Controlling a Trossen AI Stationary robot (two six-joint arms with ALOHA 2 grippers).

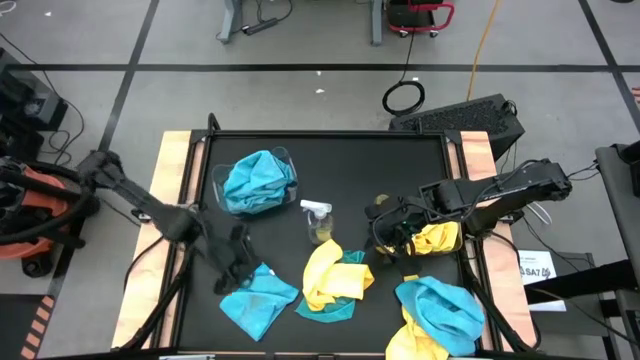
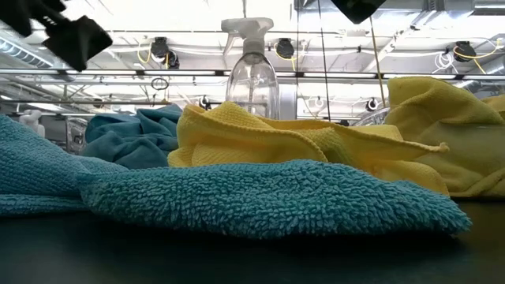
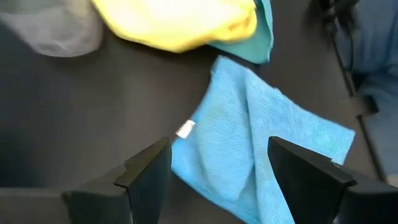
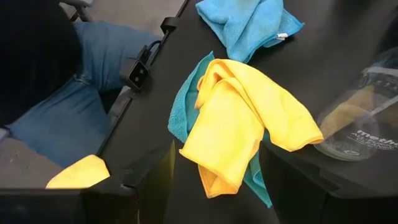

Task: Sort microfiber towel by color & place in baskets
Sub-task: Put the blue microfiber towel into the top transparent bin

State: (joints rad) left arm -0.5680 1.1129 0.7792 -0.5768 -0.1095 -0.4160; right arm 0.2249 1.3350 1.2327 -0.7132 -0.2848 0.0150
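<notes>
Setting: a workshop floor with grey tiles and dark seams; on it a black-topped bench (image 1: 340, 170) edged in pale wood. All places below are reckoned from the spray bottle (image 1: 318, 222), a small clear plastic one standing upright at mid-bench.

Left hand (image 1: 232, 262): to the bottle's left and nearer the front edge, fingers apart, nothing between them. It hangs directly over a flat turquoise towel (image 1: 259, 298), which lies straight beneath it and spreads away toward the front. The cloth's long run appears to lie across the gap between the fingers, with a white tag at one edge. This hand is plainly the nearer one for that cloth.

Right hand (image 1: 385, 232): just right of the bottle, fingers apart, empty. A yellow towel (image 1: 436, 238) is bunched beside it, apparently in a basket whose walls are hard to make out.

Heap just in front of the bottle: yellow cloth (image 1: 330, 275) folded over turquoise, soft looped pile, rumpled.

Left and behind the bottle: clear rounded basket (image 1: 285, 160) filled with crumpled turquoise towel (image 1: 258, 183).

Front right: turquoise towel (image 1: 440, 308) over yellow.
</notes>
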